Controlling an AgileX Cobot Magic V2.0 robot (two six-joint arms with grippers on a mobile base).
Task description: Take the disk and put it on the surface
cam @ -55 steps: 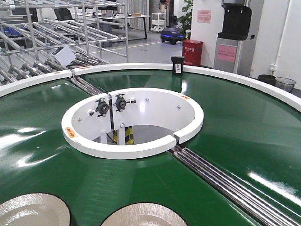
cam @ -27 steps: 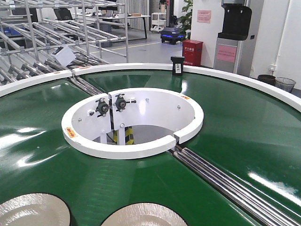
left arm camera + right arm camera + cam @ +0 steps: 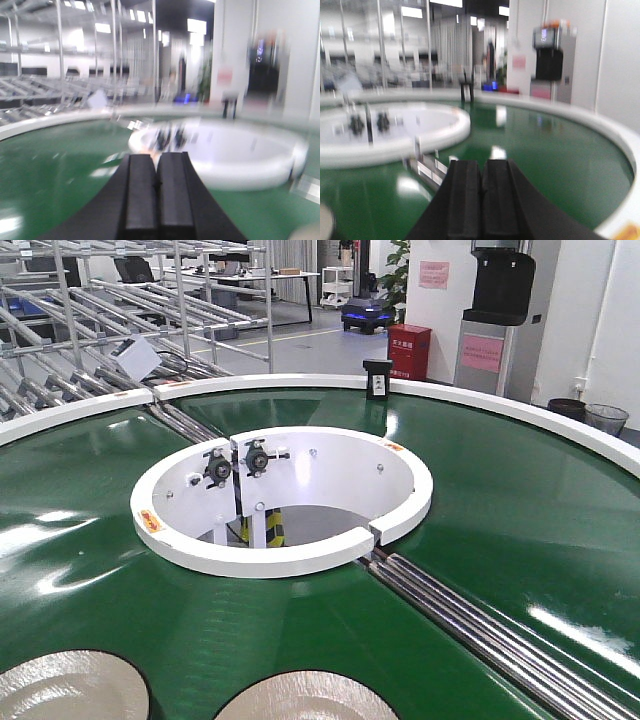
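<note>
You have a disk [image 3: 70,685] at the lower left of the front view and a second disk [image 3: 305,700] at bottom centre. Both lie flat on the green belt [image 3: 480,510] and are cut off by the frame edge. Your left gripper [image 3: 157,165] is fully closed, jaws pressed together on nothing. Your right gripper [image 3: 482,172] is closed and empty too. Both wrist views are blurred.
</note>
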